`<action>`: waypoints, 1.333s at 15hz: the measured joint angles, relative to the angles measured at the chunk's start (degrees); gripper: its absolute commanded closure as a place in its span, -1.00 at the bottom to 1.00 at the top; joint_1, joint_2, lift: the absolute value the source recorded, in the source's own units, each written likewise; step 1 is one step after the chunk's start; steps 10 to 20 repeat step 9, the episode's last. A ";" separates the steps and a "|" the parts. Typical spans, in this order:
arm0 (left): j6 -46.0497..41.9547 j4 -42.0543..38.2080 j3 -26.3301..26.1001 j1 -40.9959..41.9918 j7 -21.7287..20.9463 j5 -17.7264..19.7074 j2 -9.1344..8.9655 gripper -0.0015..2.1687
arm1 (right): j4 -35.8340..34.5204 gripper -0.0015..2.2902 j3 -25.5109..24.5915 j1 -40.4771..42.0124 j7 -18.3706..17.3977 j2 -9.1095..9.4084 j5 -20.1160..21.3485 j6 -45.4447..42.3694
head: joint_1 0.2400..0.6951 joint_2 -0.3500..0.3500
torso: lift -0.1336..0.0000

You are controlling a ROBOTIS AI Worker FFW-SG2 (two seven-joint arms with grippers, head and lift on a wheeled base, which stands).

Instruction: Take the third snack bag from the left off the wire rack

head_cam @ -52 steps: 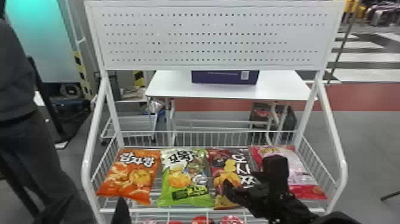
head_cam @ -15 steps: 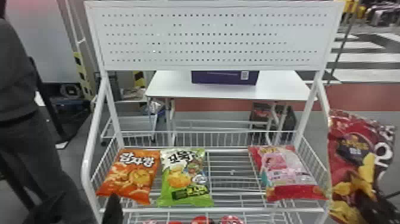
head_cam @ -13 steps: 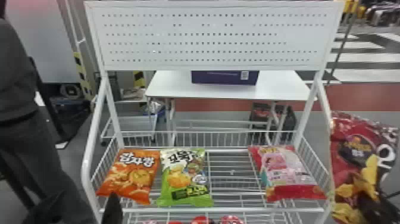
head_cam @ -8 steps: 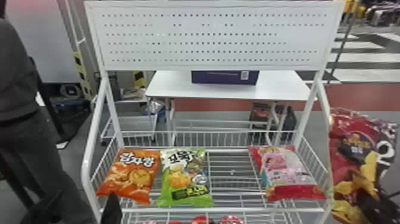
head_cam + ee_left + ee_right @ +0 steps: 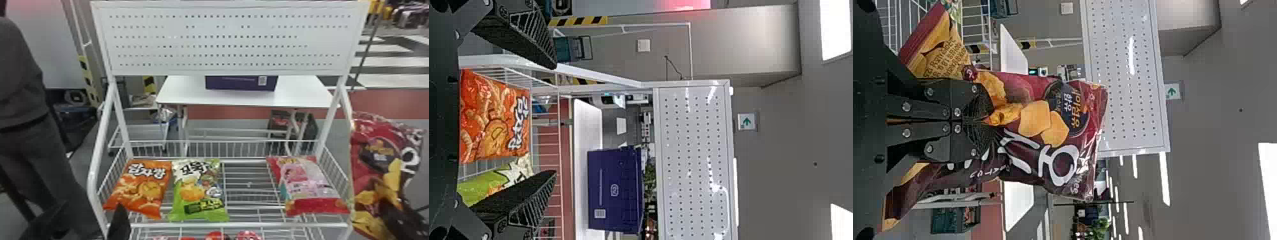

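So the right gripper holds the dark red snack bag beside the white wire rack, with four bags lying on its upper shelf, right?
Not four: the head view shows three there, the orange bag, green bag and pink-and-red bag. Rest is right.

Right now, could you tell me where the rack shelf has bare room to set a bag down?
The one bare patch on the wire rack lies between the green bag and the pink bag. The left side is crowded: the orange bag and green bag lie edge to edge. The pink bag fills the right end.
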 measured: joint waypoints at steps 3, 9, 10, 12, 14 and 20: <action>0.01 0.00 0.00 -0.12 0.00 0.00 -0.04 -0.87 | 0.06 0.96 0.40 -0.34 0.12 -0.06 -0.14 -0.01 | 0.14 0.00 | 1.00; 0.35 0.04 0.09 -0.36 -0.09 -0.03 -0.08 -0.87 | 0.23 0.96 1.09 -1.06 0.12 -0.15 -0.15 -0.01 | 0.14 0.00 | 1.00; 0.35 0.04 0.09 -0.36 -0.09 -0.03 -0.08 -0.87 | 0.23 0.96 1.09 -1.06 0.12 -0.15 -0.15 -0.01 | 0.14 0.00 | 1.00; 0.35 0.04 0.09 -0.36 -0.09 -0.03 -0.08 -0.87 | 0.23 0.96 1.09 -1.06 0.12 -0.15 -0.15 -0.01 | 0.14 0.00 | 1.00; 0.35 0.04 0.09 -0.36 -0.09 -0.03 -0.08 -0.87 | 0.23 0.96 1.09 -1.06 0.12 -0.15 -0.15 -0.01 | 0.14 0.00 | 1.00; 0.35 0.04 0.09 -0.36 -0.09 -0.03 -0.08 -0.87 | 0.23 0.96 1.09 -1.06 0.12 -0.15 -0.15 -0.01 | 0.14 0.00 | 1.00</action>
